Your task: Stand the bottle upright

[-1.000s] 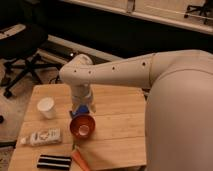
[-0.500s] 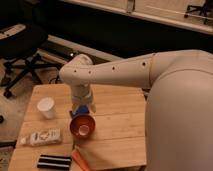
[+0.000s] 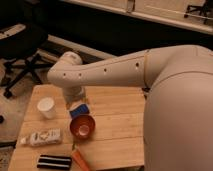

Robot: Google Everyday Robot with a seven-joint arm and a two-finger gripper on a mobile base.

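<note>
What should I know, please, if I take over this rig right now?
The small white plastic bottle with a printed label lies on its side near the left edge of the wooden table, in front of the white paper cup.
The gripper hangs under the arm's wrist, just behind the round red-orange bowl, apart from the bottle.
Done: nothing.
Left: reach, grasp, stand it upright.

Wooden table (image 3: 120, 107), black office chair (image 3: 24, 45), pale floor (image 3: 9, 105), dim light
</note>
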